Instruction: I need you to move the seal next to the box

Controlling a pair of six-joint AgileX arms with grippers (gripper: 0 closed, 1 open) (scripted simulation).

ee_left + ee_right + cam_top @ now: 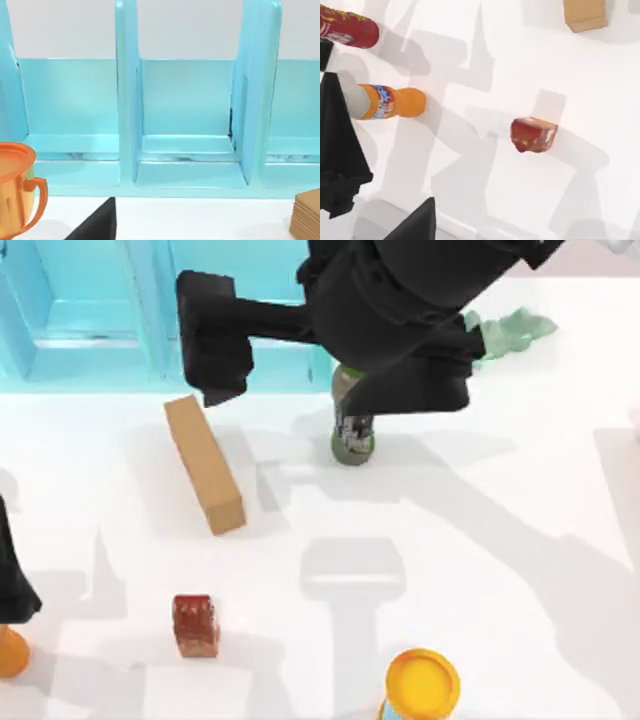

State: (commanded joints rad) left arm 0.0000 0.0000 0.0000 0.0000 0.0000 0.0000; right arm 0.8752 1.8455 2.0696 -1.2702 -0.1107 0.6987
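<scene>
Toward the table's lower left, the seal (pixel 195 624) sits alone, well apart from the tan box (pixel 205 464) above it. An orange-capped cup (pixel 421 684) stands right of it. The right gripper (pixel 212 340) hovers beyond the box; finger opening indeterminate.

Mottled red-brown seal (pixel 195 624) — tan box (pixel 205 463), turquoise rack (pixel 187 150).

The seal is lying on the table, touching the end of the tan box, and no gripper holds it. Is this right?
Not quite. In the top view the seal stands apart from the tan box, with bare table between them. It does lie on the table, and no gripper holds it.
</scene>
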